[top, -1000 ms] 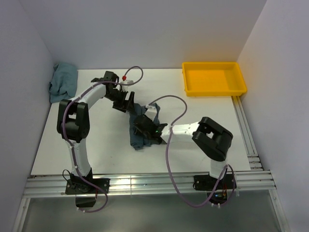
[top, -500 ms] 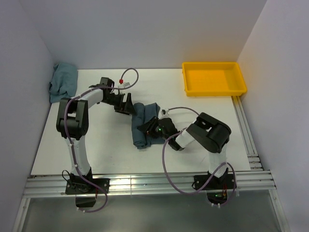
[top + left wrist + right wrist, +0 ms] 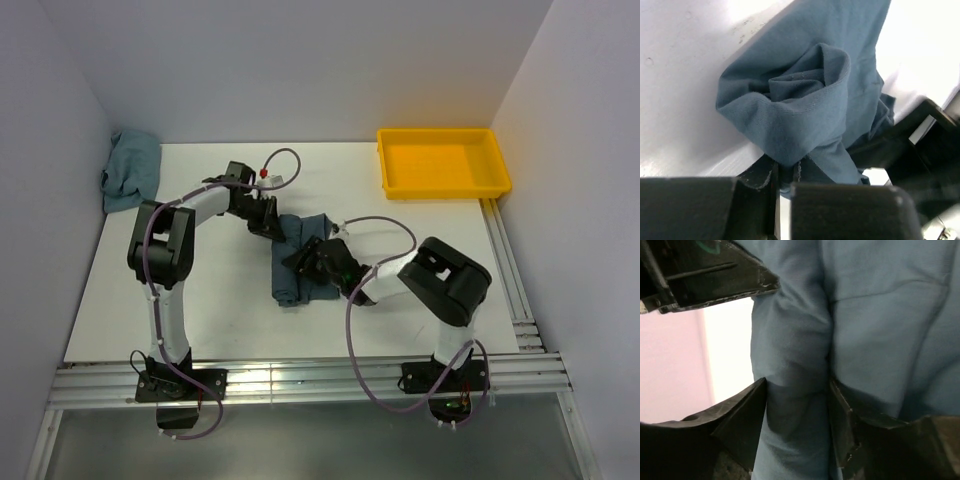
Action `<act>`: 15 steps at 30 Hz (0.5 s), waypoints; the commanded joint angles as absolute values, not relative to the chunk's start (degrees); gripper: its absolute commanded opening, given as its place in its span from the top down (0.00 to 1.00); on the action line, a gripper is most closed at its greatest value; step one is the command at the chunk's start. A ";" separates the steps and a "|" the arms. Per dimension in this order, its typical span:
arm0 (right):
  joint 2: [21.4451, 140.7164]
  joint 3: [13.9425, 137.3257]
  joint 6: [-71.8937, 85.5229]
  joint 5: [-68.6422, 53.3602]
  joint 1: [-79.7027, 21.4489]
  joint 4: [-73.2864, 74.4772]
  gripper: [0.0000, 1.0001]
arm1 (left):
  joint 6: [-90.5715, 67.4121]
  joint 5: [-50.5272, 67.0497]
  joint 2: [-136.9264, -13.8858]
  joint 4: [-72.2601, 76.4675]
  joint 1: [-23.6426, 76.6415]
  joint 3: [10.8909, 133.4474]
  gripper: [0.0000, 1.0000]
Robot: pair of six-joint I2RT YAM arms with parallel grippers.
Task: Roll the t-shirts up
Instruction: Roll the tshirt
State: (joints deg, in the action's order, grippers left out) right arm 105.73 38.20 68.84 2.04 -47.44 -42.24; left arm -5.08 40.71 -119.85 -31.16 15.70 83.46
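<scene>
Nearest us, the right gripper [image 3: 318, 262] sits at the left side of the dark slate-blue cotton t-shirt [image 3: 293, 275], which lies folded and partly rolled up on the white table [image 3: 200, 300]. From overhead its jaws are lost against the cloth. Its wrist view shows them astride a ridge of fabric, but squeezing or let go, we cannot tell. At the tee's far end, the left gripper [image 3: 785, 175] is clenched on a rolled-up end, a spiral only its wrist camera catches. Beyond the tee to the right is the yellow plastic tray [image 3: 443, 165]. Beyond it to the left is a crumpled paler blue cloth [image 3: 130, 168].
</scene>
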 commanded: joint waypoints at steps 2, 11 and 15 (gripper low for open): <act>99.76 50.95 60.39 20.98 -55.08 -2.11 0.38 | -3.78 29.03 -118.13 -34.98 17.40 85.87 1.00; 104.75 77.23 56.87 40.40 -62.40 28.96 0.37 | -3.17 22.77 -115.05 -38.75 19.16 85.78 1.00; 112.66 90.24 55.20 45.60 -64.24 39.27 0.37 | -2.90 22.33 -115.22 -40.25 19.34 86.22 1.00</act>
